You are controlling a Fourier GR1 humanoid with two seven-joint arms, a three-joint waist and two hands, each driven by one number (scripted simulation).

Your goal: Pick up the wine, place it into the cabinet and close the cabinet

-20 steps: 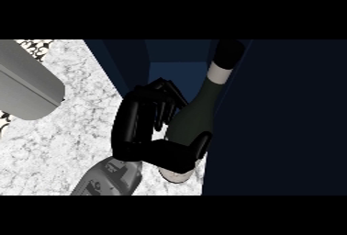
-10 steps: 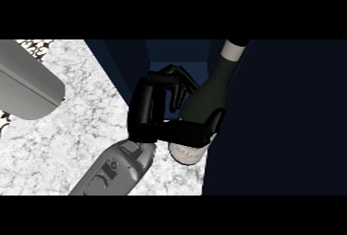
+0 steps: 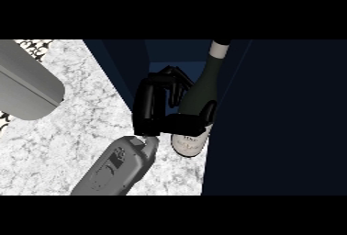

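Note:
The wine bottle [image 3: 203,87] is dark green with a pale label near its base, and its neck points toward the view's top. My left hand [image 3: 152,105] is shut on its lower body, the thumb [image 3: 193,121] across the front and the fingers behind it. The grey forearm [image 3: 115,170] comes in from the lower left. Hand and bottle sit at the opening of the dark blue cabinet [image 3: 129,64], the bottle's upper part inside the shadowed recess. My right hand shows nowhere.
The white marble counter [image 3: 75,128] fills the left half. A large grey rounded shape [image 3: 27,87] lies over its upper left corner. A wide dark blue panel [image 3: 284,119], seemingly the cabinet's door, covers the whole right side next to the bottle.
My left hand has carried the bottle up and to the right, deeper into the cabinet's opening. The bottle now stands straighter, and more of my forearm shows.

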